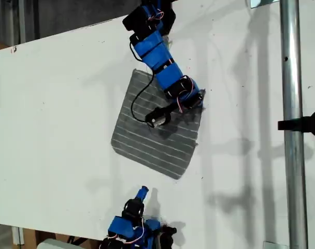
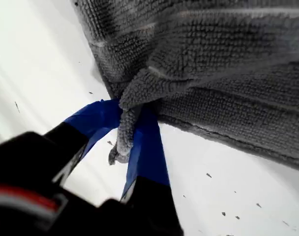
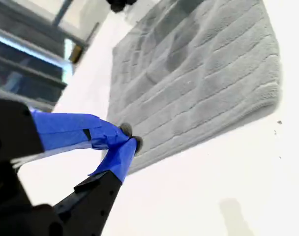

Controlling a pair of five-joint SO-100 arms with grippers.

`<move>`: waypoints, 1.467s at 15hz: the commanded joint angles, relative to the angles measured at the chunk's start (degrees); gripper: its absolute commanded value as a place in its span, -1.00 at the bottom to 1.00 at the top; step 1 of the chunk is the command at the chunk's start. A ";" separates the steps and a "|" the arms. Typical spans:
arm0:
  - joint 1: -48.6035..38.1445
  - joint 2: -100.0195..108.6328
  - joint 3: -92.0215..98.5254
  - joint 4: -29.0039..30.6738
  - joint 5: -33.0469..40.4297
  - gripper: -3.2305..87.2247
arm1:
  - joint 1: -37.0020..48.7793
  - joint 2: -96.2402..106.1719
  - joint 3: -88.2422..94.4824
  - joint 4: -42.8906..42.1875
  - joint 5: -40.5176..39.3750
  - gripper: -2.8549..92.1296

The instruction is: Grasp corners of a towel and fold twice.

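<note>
The grey towel [image 1: 152,140] with thin white stripes lies spread on the white table [image 1: 54,119], near the middle of the exterior view. My first gripper [image 1: 199,98] reaches down from the exterior view's top edge. It is shut on the towel's corner [image 2: 124,140] toward the exterior view's right, and the cloth [image 2: 228,59] is bunched between its blue fingers [image 2: 147,147]. My second gripper [image 1: 142,192] sits low in the exterior view, its jaws shut with nothing between them. It hovers just off the towel's near edge [image 3: 198,73], with its fingertips [image 3: 115,137] over bare table.
A metal pole [image 1: 292,129] with a black clamp [image 1: 309,123] runs vertically along the exterior view's right side. The table's edges run across the exterior view's top left and bottom left. A black cable [image 1: 139,98] from the first arm hangs over the towel.
</note>
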 commanded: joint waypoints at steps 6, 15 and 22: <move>13.45 -41.66 -36.91 10.11 20.13 -0.25 | 1.23 1.05 -1.23 -0.18 0.00 -0.94; 14.68 -67.50 -42.71 4.31 22.94 -0.15 | -0.26 2.02 -1.85 -0.18 0.88 -0.94; 11.60 -75.50 -41.13 -0.35 21.53 -0.30 | -1.14 2.37 -2.11 -0.44 0.88 -0.94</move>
